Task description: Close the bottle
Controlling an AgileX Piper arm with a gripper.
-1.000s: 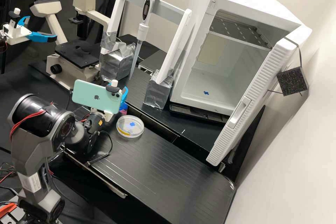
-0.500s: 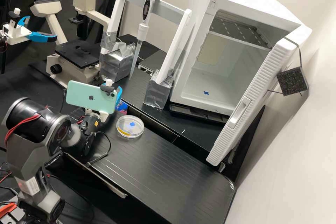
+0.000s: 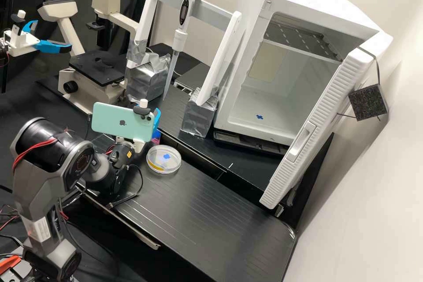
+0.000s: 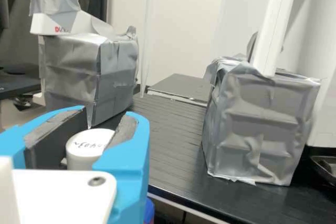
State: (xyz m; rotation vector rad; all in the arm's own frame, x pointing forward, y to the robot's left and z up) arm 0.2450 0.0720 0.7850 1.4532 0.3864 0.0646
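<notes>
Gripper [image 4: 109, 115] swings back toward the petri dish [image 3: 163, 159]!
Fingers sit narrow around the white cap [image 4: 84, 151], likely gripping; the jaws are already closed.

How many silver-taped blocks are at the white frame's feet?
2: one block near the open white cabinet, the other block near the microscope.

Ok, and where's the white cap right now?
In the wrist view, the cap sits between the jaws, nearer than the silver blocks; in the high view, those jaws are by the phone, left of centre.
</notes>
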